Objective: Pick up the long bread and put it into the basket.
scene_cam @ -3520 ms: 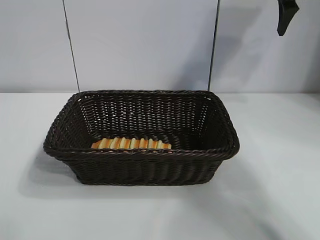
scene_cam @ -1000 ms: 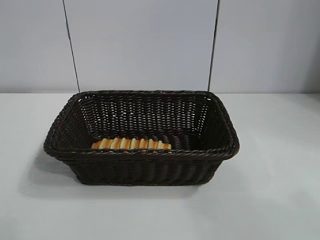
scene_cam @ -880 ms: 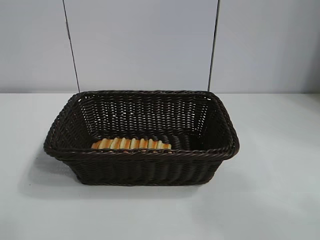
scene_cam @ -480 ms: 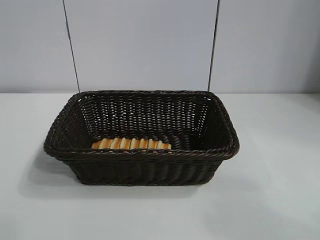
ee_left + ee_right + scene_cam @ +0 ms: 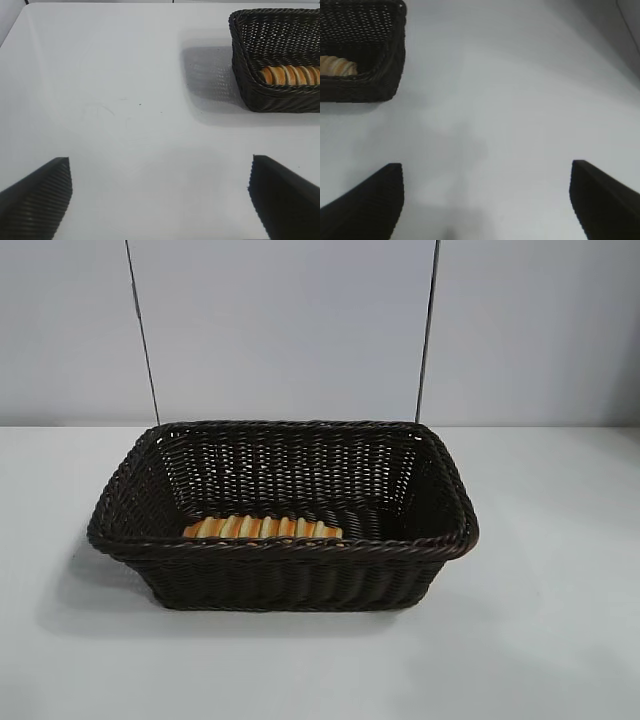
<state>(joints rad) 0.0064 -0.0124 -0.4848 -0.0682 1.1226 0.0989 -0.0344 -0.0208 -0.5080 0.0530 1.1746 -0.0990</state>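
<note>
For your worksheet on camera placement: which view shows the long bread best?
The exterior view: the long bread lies nearly whole inside the basket. The left wrist view shows part of it; the right wrist view only one end.

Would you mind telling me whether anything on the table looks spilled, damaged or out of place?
Nothing stands out. The bread lies flat inside the basket along its near wall, the basket sits upright and intact on the table, and nothing is spilled around it.
</note>
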